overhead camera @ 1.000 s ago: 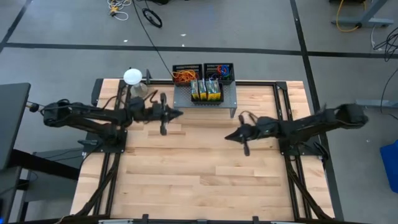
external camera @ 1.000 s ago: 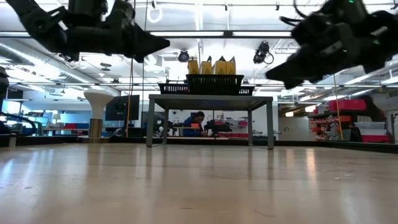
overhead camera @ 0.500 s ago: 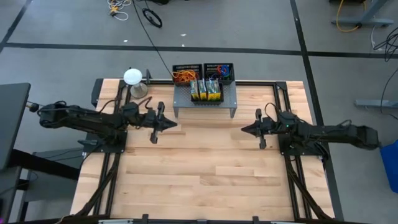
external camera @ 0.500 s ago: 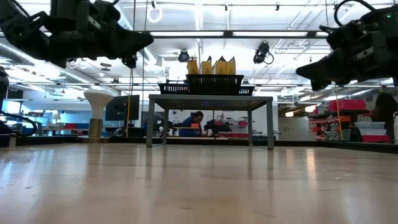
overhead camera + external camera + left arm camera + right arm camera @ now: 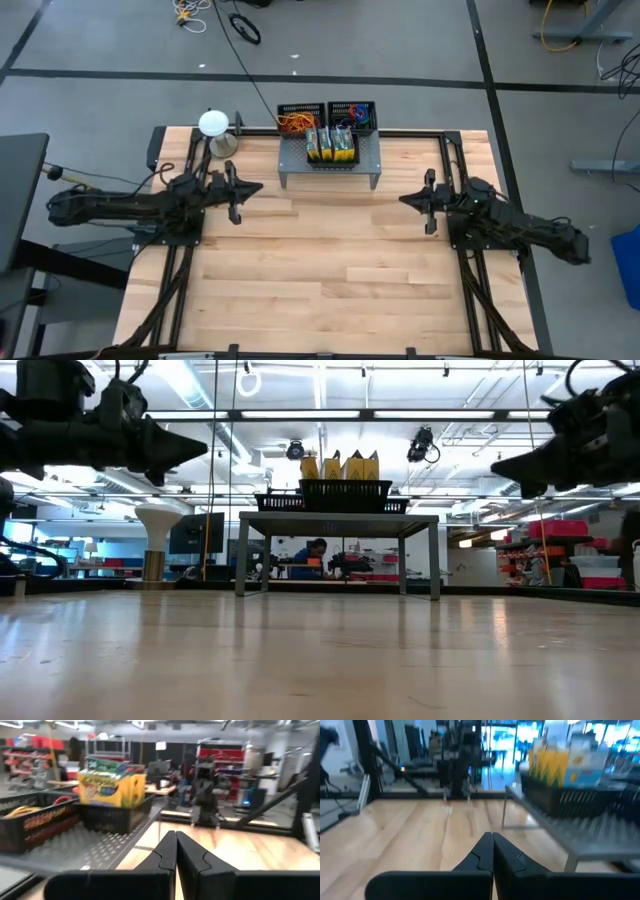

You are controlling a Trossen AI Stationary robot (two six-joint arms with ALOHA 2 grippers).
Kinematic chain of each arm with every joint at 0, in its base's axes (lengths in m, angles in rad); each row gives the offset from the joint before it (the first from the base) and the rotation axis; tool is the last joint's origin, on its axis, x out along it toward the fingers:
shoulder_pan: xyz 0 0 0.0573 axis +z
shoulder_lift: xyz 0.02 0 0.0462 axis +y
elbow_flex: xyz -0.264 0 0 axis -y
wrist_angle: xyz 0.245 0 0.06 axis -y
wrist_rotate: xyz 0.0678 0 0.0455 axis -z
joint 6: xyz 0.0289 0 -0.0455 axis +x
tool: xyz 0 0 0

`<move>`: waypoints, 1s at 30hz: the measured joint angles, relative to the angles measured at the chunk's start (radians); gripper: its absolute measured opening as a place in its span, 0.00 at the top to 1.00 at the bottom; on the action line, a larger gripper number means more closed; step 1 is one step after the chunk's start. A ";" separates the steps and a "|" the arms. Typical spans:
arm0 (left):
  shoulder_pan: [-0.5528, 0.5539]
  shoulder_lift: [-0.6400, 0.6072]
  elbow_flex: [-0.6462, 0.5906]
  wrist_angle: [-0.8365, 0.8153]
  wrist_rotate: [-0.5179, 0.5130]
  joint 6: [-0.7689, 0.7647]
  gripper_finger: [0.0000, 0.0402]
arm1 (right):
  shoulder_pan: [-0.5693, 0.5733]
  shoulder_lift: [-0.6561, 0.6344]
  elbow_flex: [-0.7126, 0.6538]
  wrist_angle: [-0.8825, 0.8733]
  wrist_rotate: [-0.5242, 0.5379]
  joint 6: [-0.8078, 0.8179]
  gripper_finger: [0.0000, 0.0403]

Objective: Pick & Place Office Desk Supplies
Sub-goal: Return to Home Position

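Left gripper (image 5: 252, 187): raised off the table (image 5: 320, 280), empty, its two fingers (image 5: 167, 851) pressed together along their whole length. Right gripper (image 5: 408, 199): likewise raised and empty, with its fingers (image 5: 485, 851) closed against each other. The two grippers point toward one another across the table and are well apart. The shelf (image 5: 330, 174) stands between them but farther out, toward the table's far edge, ahead and to the right of the left gripper and ahead and to the left of the right gripper. Neither gripper touches it. On the shelf, the crayon boxes (image 5: 332, 147) stand upright in the front tray (image 5: 345, 493), which is the tray nearest both grippers. Behind it sit two more trays side by side. The rear left tray (image 5: 296, 120) holds mostly orange rubber bands (image 5: 293, 124). The rear right tray (image 5: 352, 113) holds bands of mixed colours (individual loops cannot be told apart). From the left wrist, the yellow and green boxes show above the tray rim, with the rear left tray beside them. A white flared top on its stand is beyond the left gripper, near the table's far left corner and clear of the shelf. A person (image 5: 312, 555) is seen in the room behind the table, framed under the shelf.
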 joint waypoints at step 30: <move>-0.035 -0.564 0.000 -0.666 -0.047 -0.095 0.98 | -0.142 -0.086 0.000 -0.025 0.177 0.009 0.93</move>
